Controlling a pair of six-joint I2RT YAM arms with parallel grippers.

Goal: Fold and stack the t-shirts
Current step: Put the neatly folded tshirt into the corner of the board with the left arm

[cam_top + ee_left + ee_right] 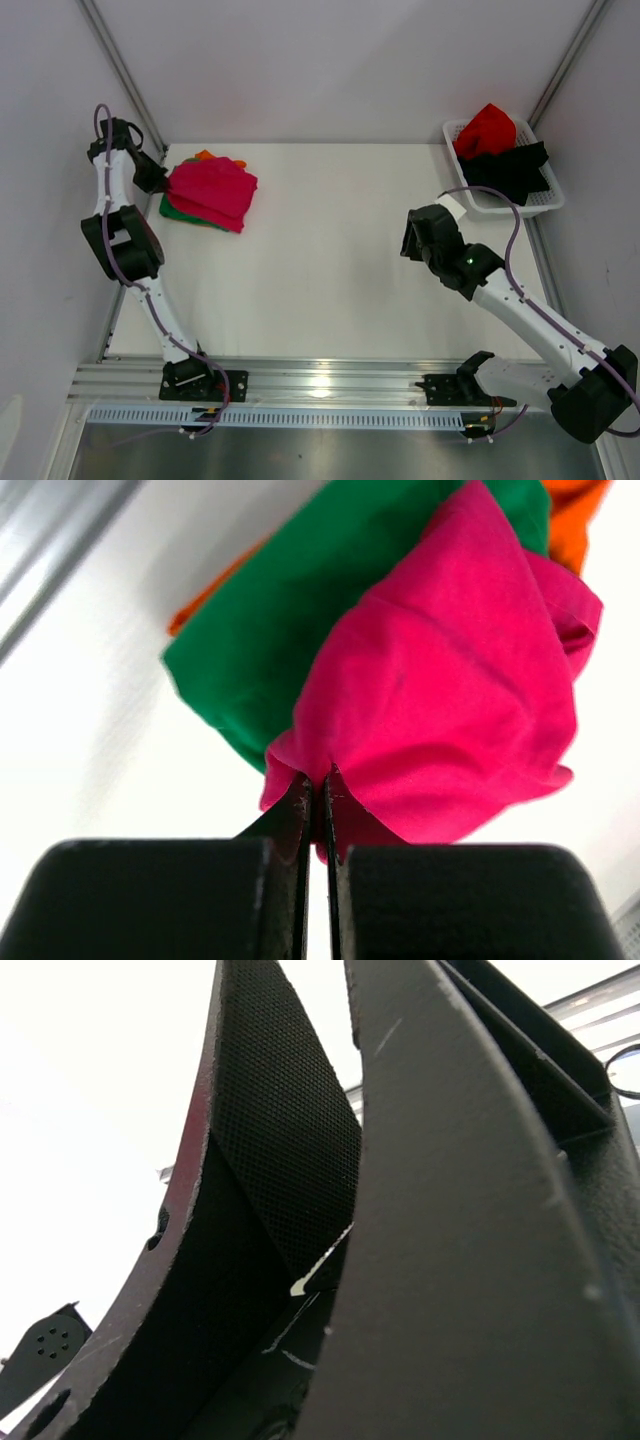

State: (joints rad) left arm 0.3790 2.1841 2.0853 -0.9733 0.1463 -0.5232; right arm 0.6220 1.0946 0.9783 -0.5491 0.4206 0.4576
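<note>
Top external view puts 3 shirts folded in a pile at the far left of the white worktop [330, 260]: a magenta-pink cloth t-shirt [212, 190] on top, a green cloth t-shirt [172, 210] under it and an orange cloth t-shirt [205, 155] peeking out at the back. 2 more wait crumpled in the white plastic lattice basket [545, 205] at the far right, a red cloth t-shirt [487, 130] lying on a black cloth t-shirt [510, 170].

By my reading, the step in hand is finishing the placement of the pink shirt on the pile. 3 of 5 look done.

Left wrist view shows the left end effector [315, 780] with its fingers pressed together at the near edge of the pink shirt. Creases in the cloth run toward the tips, so it appears to pinch a small fold of that edge.

The right end effector [415, 238] hangs over bare worktop, near the basket but apart from it, its fingers partly spread with nothing between them.

The next move probably calls for the left fingers to let the pink edge go without dragging the pile askew, and for the right arm to reach into the basket and lift the red shirt clear of the black one
</note>
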